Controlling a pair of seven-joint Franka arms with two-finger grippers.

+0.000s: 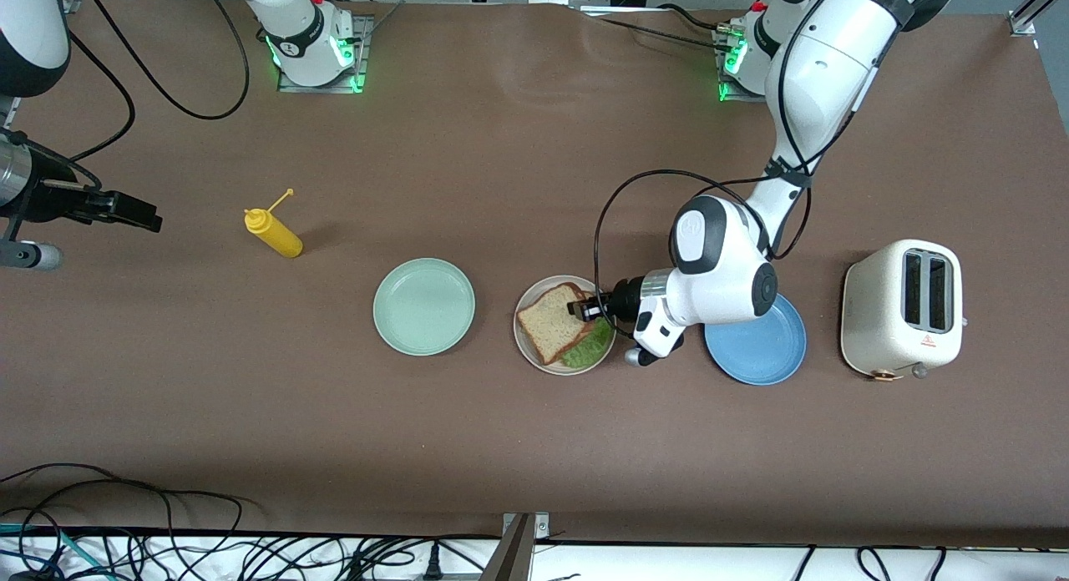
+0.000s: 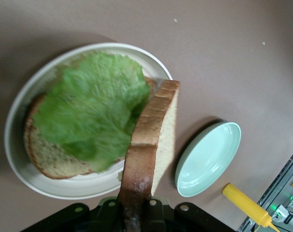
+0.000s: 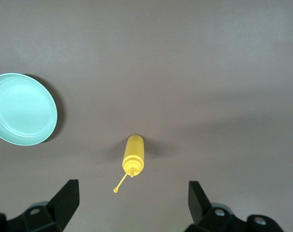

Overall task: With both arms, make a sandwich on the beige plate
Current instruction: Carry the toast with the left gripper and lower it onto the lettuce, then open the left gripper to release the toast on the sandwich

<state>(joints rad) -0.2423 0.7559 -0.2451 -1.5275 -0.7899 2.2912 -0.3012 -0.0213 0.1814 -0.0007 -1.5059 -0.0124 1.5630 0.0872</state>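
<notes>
From across the counter (image 1: 501, 447), the left hand (image 1: 582, 307) sits over the beige plate (image 1: 528, 347), pinching the top bread slice (image 1: 551, 320) by its crust above the lettuce (image 1: 591, 347). The right hand (image 1: 134, 214) waits in the air at its own end, fingers spread wide.

Left wrist view: the slice (image 2: 153, 140) stands on edge in the hand's tight grip, lettuce (image 2: 95, 108) and lower slice (image 2: 47, 154) just past it on the plate (image 2: 21, 159).

Right wrist view: spread fingers (image 3: 64, 200) frame a yellow bottle (image 3: 133, 154) on the counter below.

- Table (image 1: 501, 447): matt brown covering, smooth with faint creases.
- Beige plate (image 2: 13, 121): smooth, softly glossy glaze.
- Mint-green plate (image 1: 423, 305): smooth, glossy.
- Bread slice (image 2: 153, 140): porous crumb, rough brown crust.
- Lettuce leaf (image 2: 95, 108): ruffled, matt.
- Mustard bottle (image 1: 274, 233): smooth yellow plastic.
- Toaster (image 1: 902, 310): satin cream shell.
</notes>
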